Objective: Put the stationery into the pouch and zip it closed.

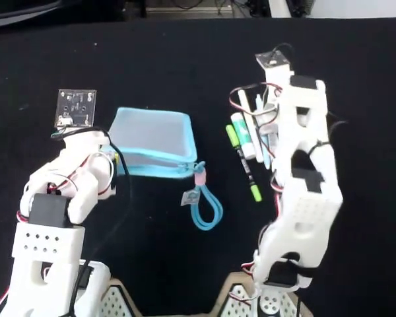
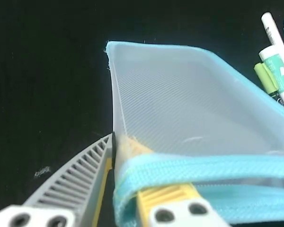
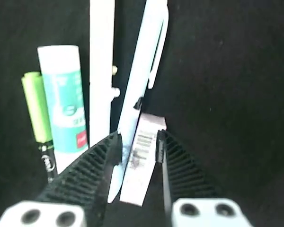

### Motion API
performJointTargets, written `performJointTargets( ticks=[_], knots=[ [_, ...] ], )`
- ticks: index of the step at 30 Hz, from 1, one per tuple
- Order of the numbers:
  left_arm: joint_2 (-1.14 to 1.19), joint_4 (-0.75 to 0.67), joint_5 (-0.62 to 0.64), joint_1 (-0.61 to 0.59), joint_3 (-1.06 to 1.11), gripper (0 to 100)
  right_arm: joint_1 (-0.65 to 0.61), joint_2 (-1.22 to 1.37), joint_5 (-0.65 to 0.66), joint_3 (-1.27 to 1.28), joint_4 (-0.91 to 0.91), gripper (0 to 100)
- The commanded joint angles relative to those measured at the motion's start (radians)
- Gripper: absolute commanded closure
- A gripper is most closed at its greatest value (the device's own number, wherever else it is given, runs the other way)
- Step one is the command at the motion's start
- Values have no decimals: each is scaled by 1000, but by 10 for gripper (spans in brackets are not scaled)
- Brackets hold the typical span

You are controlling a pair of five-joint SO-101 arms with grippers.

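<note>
Left wrist view, nearest the lens: we find the left pincer (image 2: 114, 142) closed on a corner of the pouch (image 2: 189, 109) at its zip edge. The grey finger is outside the mesh and the yellow one shows through it from within. Beyond the grip the pouch slopes down toward the tabletop (image 2: 38, 71), and we see nothing through its mesh.

Right wrist view, nearest the lens: the right pincer (image 3: 137, 139) is part open around a white pen (image 3: 144, 61) and a white labelled piece (image 3: 142, 165) beside it, with pads not yet closed on them. Neither looks lifted, as far as we can judge. Just beside them lie a second white pen (image 3: 102, 71), a glue stick (image 3: 66, 104) and a green marker (image 3: 35, 104), side by side.

From the high view, this group sits apart from the pouch, off its zip-pull end. The blue loop (image 1: 206, 208) on the pull trails toward the arm bases.

Assessment: no item is in the pouch yet. One end of the mouth appears held open, and a first pick appears to be under way. Loading every piece and closing the zip remain to be done.
</note>
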Motion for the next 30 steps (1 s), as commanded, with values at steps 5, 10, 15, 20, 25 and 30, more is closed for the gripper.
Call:
performJointTargets(
  ticks=[5, 10, 15, 20, 25, 30],
  knots=[
    [-6, -69, 15, -5, 50, 970, 51, 162, 11, -357, 155, 881],
    [-6, -72, 15, -5, 68, 970, 81, 283, 12, -476, 215, 881],
    [-8, -74, 14, -7, 71, 970, 74, 361, 12, -581, 296, 881],
    [-8, -69, 12, -7, 73, 970, 74, 367, 3, -768, 448, 881],
    [-8, -69, 12, -10, 73, 970, 51, 367, -12, -823, 491, 881],
    [-8, -69, 11, -13, 73, 970, 40, 369, -25, -819, 494, 822]
  ],
)
